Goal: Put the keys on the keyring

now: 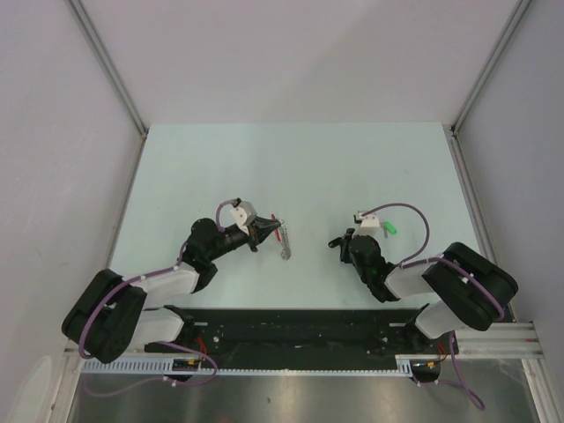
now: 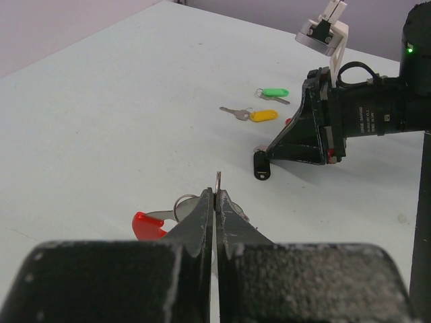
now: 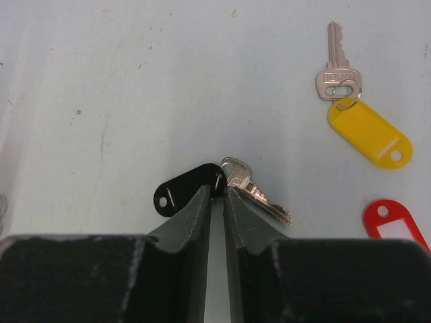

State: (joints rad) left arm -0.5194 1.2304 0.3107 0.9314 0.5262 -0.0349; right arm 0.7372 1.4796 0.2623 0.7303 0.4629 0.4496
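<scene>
l end effector (image 2: 215,195) raised, clamped on keyring (image 2: 145,225); r end effector (image 3: 217,194) low, pinching black key (image 3: 183,190).

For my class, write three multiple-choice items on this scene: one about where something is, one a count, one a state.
1. Where is the black key?
A) beside the green key
B) at the tips of the right end effector
C) at the table's far edge

2. How many coloured tags show in the right wrist view?
A) one
B) three
C) five

3. How is the left end effector?
A) wide open
B) shut on nothing
C) shut on the keyring

Answers:
1 B, its fingers pinch the ring joining tag and blade.
2 B, the black key's own, a yellow tag and a red tag.
3 C, a thin metal piece stands clamped between its fingers.
</scene>
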